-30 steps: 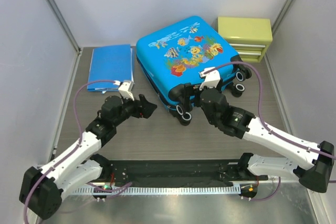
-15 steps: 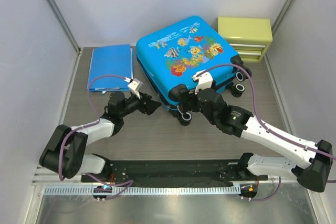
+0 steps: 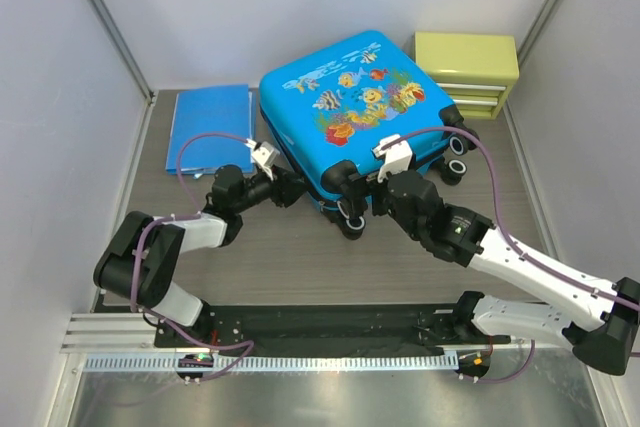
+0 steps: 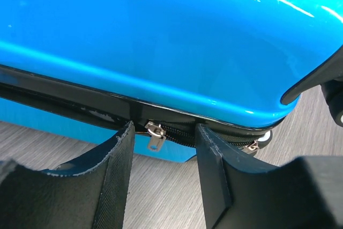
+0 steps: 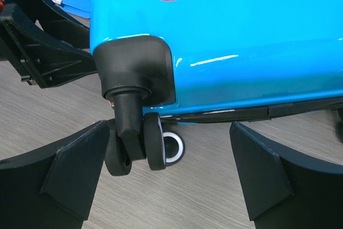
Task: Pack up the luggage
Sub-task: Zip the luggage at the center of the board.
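The luggage (image 3: 350, 97) is a bright-blue hard-shell case with cartoon fish prints, lying flat and closed on the table. My left gripper (image 3: 290, 190) is at its front-left edge. In the left wrist view the jaws (image 4: 163, 130) stand partly apart on either side of the black zipper line. A silver zipper pull (image 4: 156, 135) hangs between them close to the left finger, with nothing pinched. A second pull (image 4: 252, 145) shows further right. My right gripper (image 3: 365, 197) is wide open at the near corner, with the black double wheel (image 5: 153, 146) between its fingers and next to the left one.
A flat blue folder (image 3: 208, 127) lies left of the luggage. A yellow-green drawer box (image 3: 467, 69) stands at the back right. More black wheels (image 3: 458, 165) stick out on the luggage's right side. Grey walls close in both sides and the back.
My left arm has reached forward to the luggage's zipper edge and its jaws have narrowed. The right gripper has shifted a little at the corner wheel, still wide open.
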Motion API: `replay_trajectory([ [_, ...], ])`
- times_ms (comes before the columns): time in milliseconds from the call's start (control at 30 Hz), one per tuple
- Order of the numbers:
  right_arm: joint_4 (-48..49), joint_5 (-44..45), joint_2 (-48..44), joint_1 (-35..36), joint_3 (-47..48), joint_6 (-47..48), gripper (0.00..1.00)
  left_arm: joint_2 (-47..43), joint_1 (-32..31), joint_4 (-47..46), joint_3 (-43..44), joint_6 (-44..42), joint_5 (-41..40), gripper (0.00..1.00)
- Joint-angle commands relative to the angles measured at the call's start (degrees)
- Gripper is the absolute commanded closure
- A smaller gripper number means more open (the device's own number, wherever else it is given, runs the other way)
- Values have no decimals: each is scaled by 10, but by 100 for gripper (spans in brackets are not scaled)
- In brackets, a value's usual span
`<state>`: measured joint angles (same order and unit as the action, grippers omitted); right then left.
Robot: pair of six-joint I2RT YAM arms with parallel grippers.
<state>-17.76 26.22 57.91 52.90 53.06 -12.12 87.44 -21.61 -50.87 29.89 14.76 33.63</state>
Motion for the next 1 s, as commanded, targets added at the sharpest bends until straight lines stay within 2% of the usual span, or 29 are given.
replay_trajectory([
  [0, 17, -6, -13, -4, -8, 11, 0, -7, 5, -69, -18, -14, -19, 49],
  [67, 18, -10, -12, -3, -9, 11, 0, -1, 5, -70, -13, -9, -7, 49],
  [167, 19, -18, -14, -4, -9, 10, 0, 20, 6, -76, -1, -2, 9, 54],
  [433, 19, -25, -34, -4, -16, 6, 0, -16, 26, -105, -55, -2, -11, 54],
  [967, 27, -36, -32, -5, -16, 3, 0, 81, 27, -128, 11, 22, 23, 52],
])
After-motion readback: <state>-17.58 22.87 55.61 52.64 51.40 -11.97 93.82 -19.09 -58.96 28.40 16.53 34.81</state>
